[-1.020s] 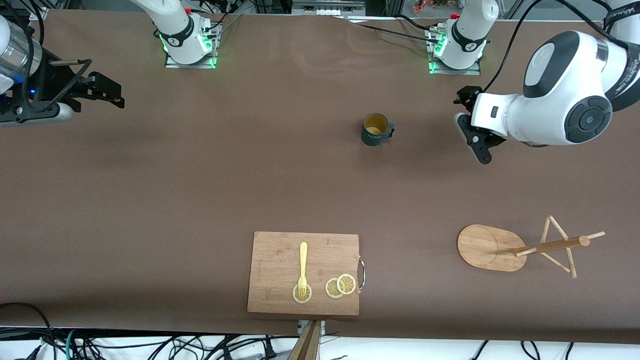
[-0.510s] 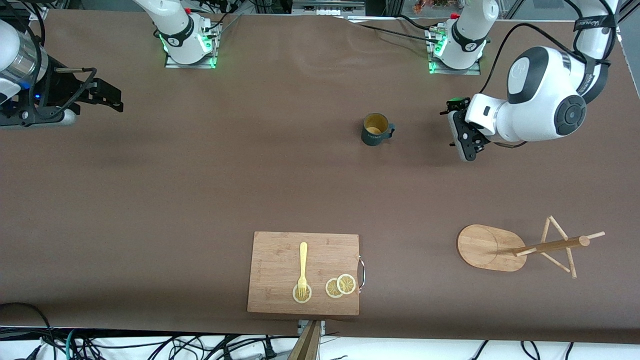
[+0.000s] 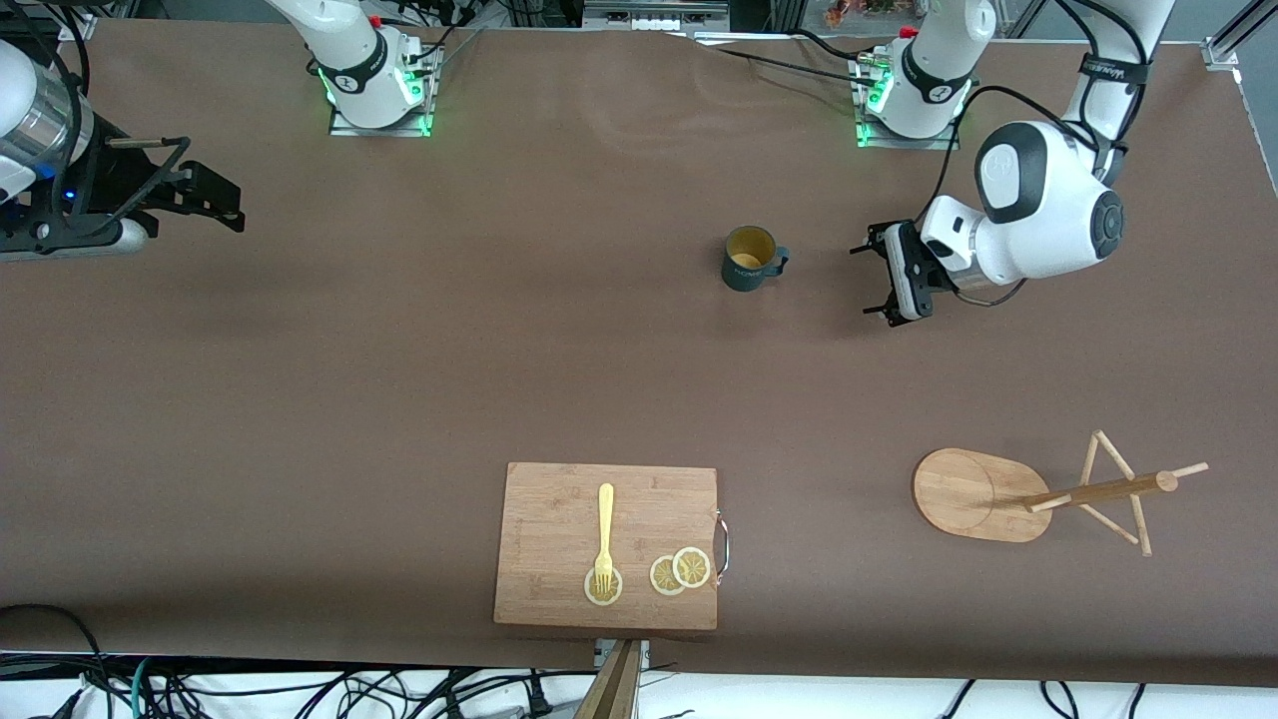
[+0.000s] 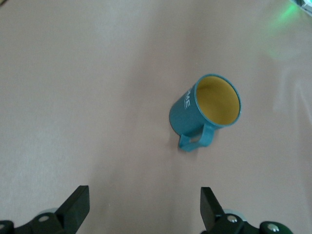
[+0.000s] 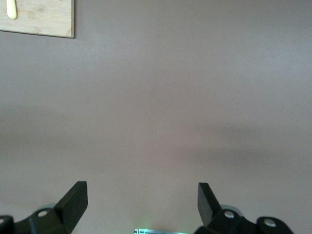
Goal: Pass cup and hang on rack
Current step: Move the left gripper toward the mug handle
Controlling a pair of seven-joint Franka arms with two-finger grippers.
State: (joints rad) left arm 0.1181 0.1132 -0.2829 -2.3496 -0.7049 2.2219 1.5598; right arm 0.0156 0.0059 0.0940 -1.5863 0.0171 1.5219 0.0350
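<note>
A single teal mug (image 3: 751,259) stands upright on the brown counter (image 3: 399,379), its handle turned toward the left arm's end. The left gripper (image 3: 879,281) hangs low over the counter at the mug's three o'clock in the front view, fingers spread and holding nothing, apart from the mug.

The left wrist view alone shows white lettering on the mug's (image 4: 204,112) wall and its yellow inside in full, with bare counter between the mug and the two dark fingertips (image 4: 73,207) of the left gripper (image 4: 144,207). The front view alone takes in everything else: one bamboo mug tree (image 3: 1038,494) at the mug's five o'clock, nearer the camera, with an oval base, a central post and thin pegs; and one wooden cutting board (image 3: 559,519) at the mug's seven o'clock, near the counter's camera-side edge.

On the cutting board lie one yellow fork (image 3: 604,534) and three lemon slices (image 3: 679,571), the fork's tines resting on one slice and the other two slices overlapping beside the board's metal handle (image 3: 723,544).

The right gripper (image 3: 215,195) waits over the right arm's end of the counter, at the mug's nine o'clock and well apart from it. The right wrist view shows its fingers (image 5: 73,200) parted and empty above bare counter, with one corner of the cutting board (image 5: 44,19) and the fork's handle end in sight.
</note>
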